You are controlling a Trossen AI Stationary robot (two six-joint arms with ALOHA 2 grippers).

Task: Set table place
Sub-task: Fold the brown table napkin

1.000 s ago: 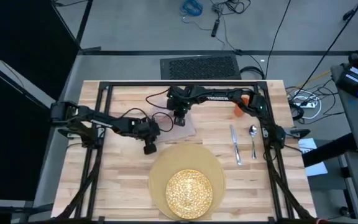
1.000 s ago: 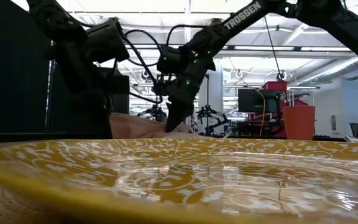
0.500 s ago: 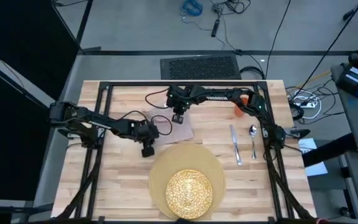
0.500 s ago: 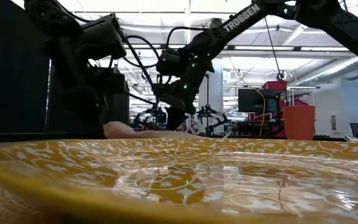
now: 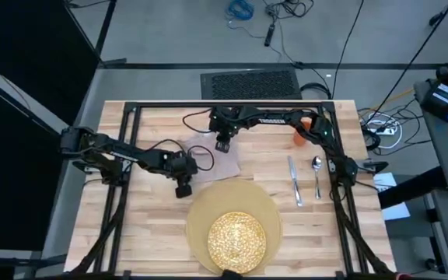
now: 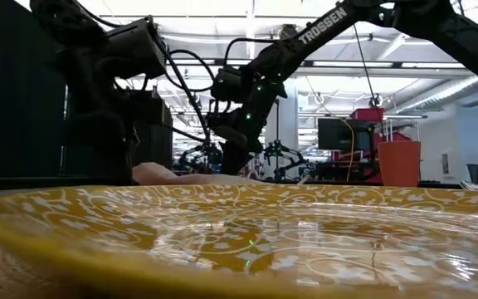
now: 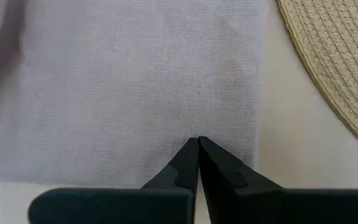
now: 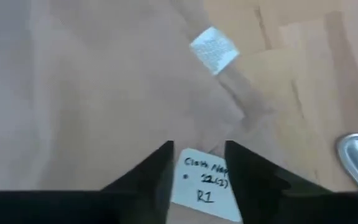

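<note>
The beige napkin lies flat on the table, just beyond the round tan placemat. The yellow plate sits on the placemat. My left gripper is shut, its tip over the napkin close to the napkin's near edge. My right gripper is open over the napkin's far part. A white label on the cloth shows between its fingers. My left gripper's shut fingertips point at the napkin a little in from its near edge. I cannot tell whether they touch the cloth or stand just above it.
A silver knife or fork and a spoon lie on the table right of the placemat. The orange cup stands at the far right. A black frame rings the tabletop.
My right gripper has risen off the napkin and drawn a little toward the far edge. The part of the napkin that stood raised beneath it has sunk down, and the cloth now lies flatter and wider. My left gripper has shifted slightly toward the left.
</note>
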